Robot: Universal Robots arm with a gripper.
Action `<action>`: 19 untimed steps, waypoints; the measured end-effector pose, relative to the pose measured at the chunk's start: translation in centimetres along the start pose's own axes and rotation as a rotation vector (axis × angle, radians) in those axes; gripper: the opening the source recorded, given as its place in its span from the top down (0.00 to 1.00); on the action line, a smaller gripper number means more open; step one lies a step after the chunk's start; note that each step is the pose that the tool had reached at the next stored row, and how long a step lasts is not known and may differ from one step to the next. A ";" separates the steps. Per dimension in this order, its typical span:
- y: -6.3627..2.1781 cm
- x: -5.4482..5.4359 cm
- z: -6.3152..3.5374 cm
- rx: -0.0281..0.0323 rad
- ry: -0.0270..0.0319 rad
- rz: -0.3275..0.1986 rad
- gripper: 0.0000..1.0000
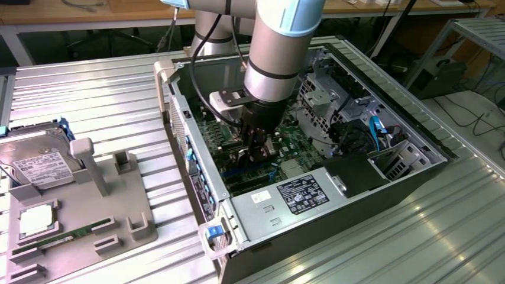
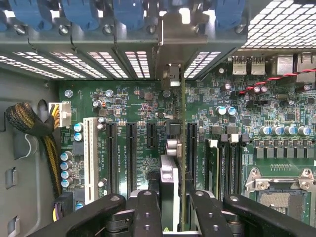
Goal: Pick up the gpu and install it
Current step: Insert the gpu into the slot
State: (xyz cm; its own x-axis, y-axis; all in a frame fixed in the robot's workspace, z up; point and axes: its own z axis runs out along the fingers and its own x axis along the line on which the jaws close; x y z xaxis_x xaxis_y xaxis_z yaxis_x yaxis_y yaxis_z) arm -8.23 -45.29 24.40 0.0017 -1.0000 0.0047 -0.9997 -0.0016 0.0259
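one gpu, clamped edge-on in the narrow-set pincer, stands at the motherboard slots inside the case, exterior-view three o'clock from the hard drive; any tilt could jam it beside its slot.

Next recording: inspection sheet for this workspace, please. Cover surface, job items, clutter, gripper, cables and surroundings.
Surface: ribbed metal table carrying an open computer case on its side.
Job's things: gpu held edge-on over the motherboard slots, bracket end toward the case's slotted wall.
Clutter: grey fixture tray at the exterior view's left, holding a hard drive and a green memory stick.
Gripper: gripper inside the case, shut on the gpu.
Cables: blue cable in the case; braided bundle beside the board.
Surroundings: wooden bench behind the table.
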 end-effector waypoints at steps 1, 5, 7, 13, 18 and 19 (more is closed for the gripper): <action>0.00 0.0 0.00 0.0001 0.0000 0.000 0.72; 0.00 0.0 0.00 0.0002 0.0000 0.000 0.72; 0.05 -0.1 -0.01 0.0002 0.0001 0.000 0.72; 0.29 -0.2 0.00 0.0002 -0.0001 0.000 0.72; 0.42 -0.2 0.18 0.0002 -0.0002 0.000 0.72; 0.42 -0.2 0.30 -0.0001 0.0005 0.000 0.72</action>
State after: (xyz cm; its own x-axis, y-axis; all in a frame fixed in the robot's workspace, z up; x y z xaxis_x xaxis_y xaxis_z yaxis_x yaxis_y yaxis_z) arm -8.66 -45.13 24.11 0.0017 -1.0000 0.0051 -0.9997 -0.0015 0.0260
